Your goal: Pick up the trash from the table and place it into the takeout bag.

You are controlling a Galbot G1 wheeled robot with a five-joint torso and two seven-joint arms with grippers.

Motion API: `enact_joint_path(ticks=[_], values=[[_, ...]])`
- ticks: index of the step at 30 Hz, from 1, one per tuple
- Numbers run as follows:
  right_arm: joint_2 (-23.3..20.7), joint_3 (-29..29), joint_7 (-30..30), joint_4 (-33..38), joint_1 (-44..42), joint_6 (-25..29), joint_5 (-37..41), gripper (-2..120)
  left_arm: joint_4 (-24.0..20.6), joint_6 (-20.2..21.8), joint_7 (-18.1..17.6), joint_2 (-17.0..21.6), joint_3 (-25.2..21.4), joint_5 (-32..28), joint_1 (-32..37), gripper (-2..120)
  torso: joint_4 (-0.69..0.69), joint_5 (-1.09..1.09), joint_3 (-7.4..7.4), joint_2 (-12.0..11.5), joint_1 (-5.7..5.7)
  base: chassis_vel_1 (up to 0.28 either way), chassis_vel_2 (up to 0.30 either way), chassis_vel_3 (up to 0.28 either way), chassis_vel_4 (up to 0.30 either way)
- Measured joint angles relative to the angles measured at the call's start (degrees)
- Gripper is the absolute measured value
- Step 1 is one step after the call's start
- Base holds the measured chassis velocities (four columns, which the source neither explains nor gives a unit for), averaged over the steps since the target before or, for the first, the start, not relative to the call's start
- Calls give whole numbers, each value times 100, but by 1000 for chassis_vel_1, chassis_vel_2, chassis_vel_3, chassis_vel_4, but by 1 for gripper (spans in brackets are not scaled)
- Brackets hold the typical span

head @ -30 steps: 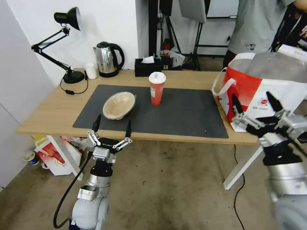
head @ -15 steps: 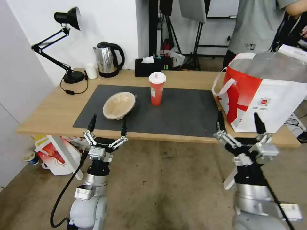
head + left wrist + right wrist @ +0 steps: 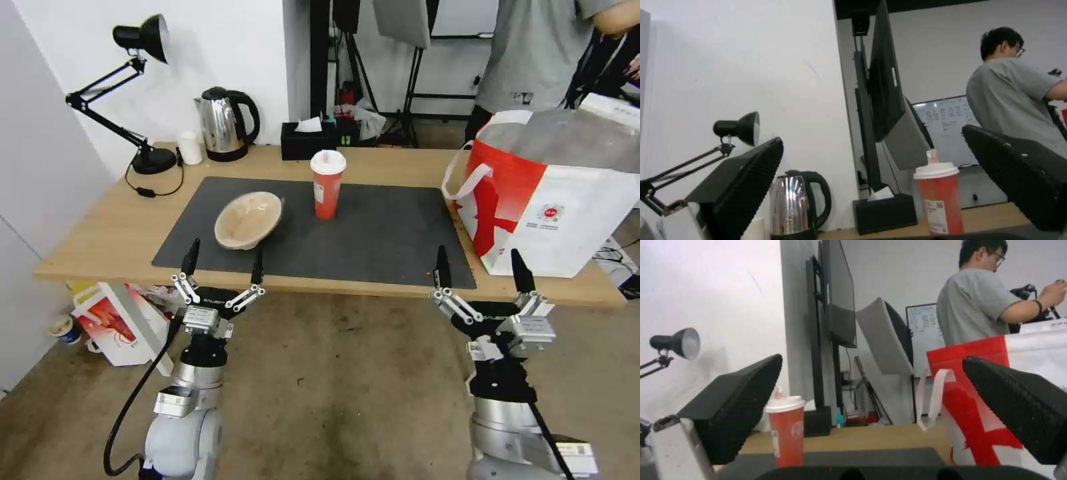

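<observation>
Head view has both arms raised at the near edge of the long light-wood table (image 3: 100,233), each with its fingers spread wide and nothing between them. The left gripper (image 3: 223,261) stands just in front of the large dark grey mat (image 3: 380,233), directly before the shallow beige bowl (image 3: 248,219), which lies tilted on the mat's left part. The right gripper (image 3: 480,268) stands at the mat's near right corner, close to the large red-and-white boxy takeout bag (image 3: 553,200) that sits on the right end of the table with its mouth open, silvery lining showing and a white loop handle hanging toward the mat.

The tall red cup with a white lid (image 3: 327,184) stands upright on the mat, behind and to the right of the bowl, well apart from the bag.

Along the back edge sit a steel kettle (image 3: 225,124), a small white cup (image 3: 189,147) just beside it, a black desk lamp (image 3: 127,87) and a black tissue box (image 3: 307,140).

From the left wrist, the red cup (image 3: 939,198) shows between the two dark ribbed fingers (image 3: 735,190), with the kettle (image 3: 793,205) farther off. From the right wrist, the cup (image 3: 786,430) and the bag (image 3: 996,386) both show between that gripper's parted fingers (image 3: 1018,403).
</observation>
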Motion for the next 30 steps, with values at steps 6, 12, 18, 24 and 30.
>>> enact_joint_path(ticks=[6,12,18,24,30], values=[[-33,-145,6,-19,-72,58,-110,100,-15,-3,2,2,-17,0,14,100,0,0,0,0,0,0,0,0,0],[-66,-270,7,-26,-91,59,-131,100,-27,-6,4,0,-18,6,20,100,0,0,0,0,0,0,0,0,0],[-175,-550,-46,-125,-74,-1,-160,100,-51,-7,6,-2,-6,16,27,100,0,0,0,0,0,0,0,0,0],[-432,-668,-223,-266,170,-439,207,100,-100,-7,16,-3,58,41,74,100,0,0,0,0,0,0,0,0,0],[-1066,-657,-414,-455,846,-1323,1126,100,-82,-6,24,-2,145,150,83,100,0,1,0,0,0,0,0,0,0]])
